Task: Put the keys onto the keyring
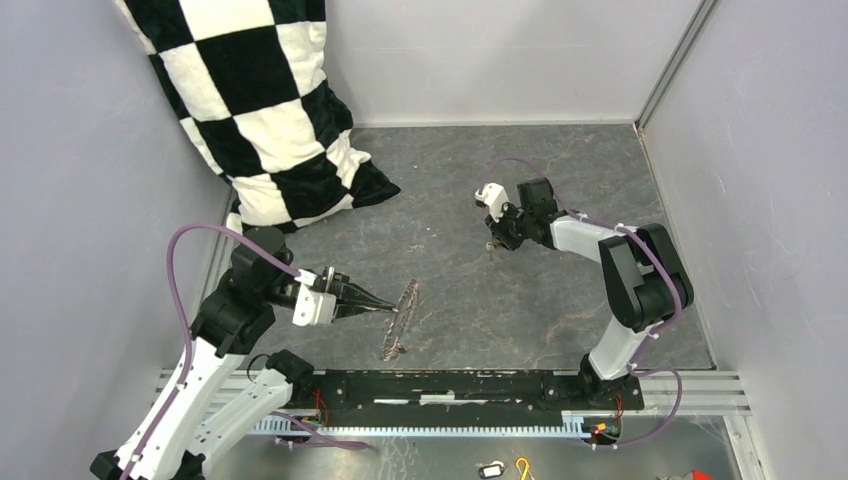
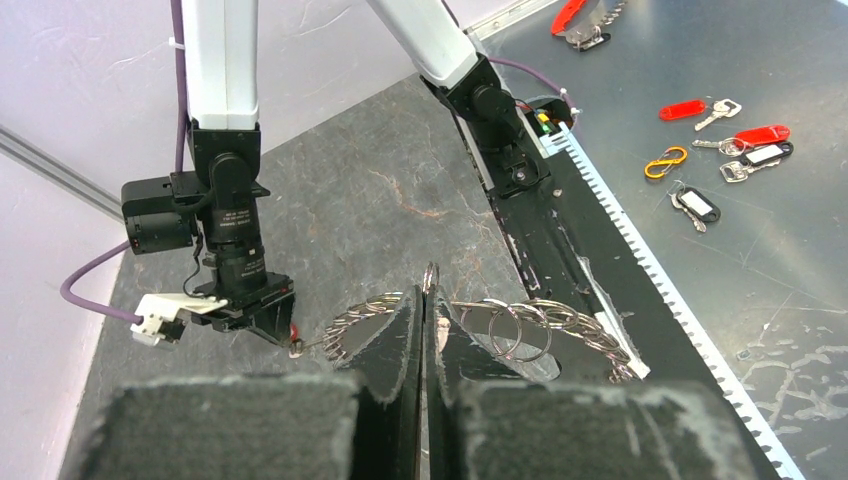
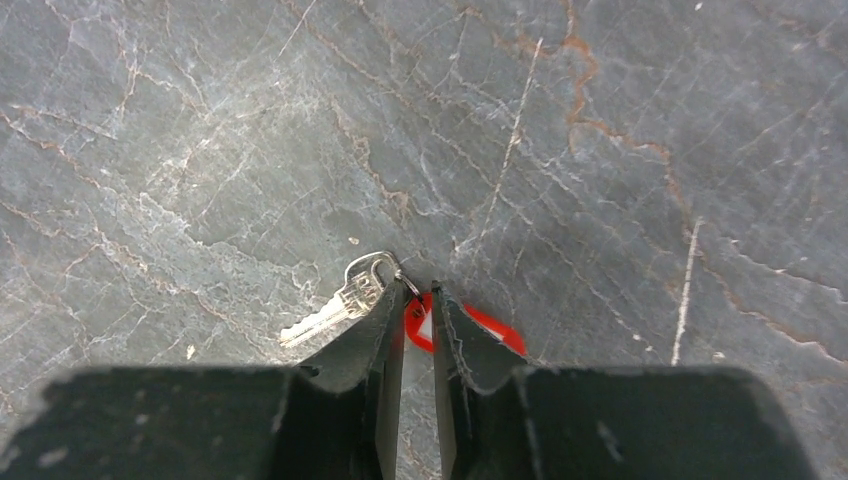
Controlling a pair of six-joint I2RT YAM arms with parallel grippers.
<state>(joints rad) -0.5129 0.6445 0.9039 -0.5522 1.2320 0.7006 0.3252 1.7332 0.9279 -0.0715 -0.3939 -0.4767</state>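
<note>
Right arm going for the red-headed key while the left arm holds the keyring ready.

The left gripper (image 2: 428,296) is clamped tight on the rim of the keyring (image 1: 400,322). The ring is held on edge in the air, well above the slate table (image 1: 560,300), its long axis running from the near side to the far side. Well apart to the right, the right gripper (image 3: 418,300) is down on the slate, jaws narrow, over the key's red head (image 3: 421,326). I cannot tell if it truly grips. The key's silver blade (image 3: 335,310) lies flat, pointing away from the fingers to their left. By my guess the pickup is the step in hand. Next comes a firm pinch on the head, then carrying the key across to the ring.
</note>
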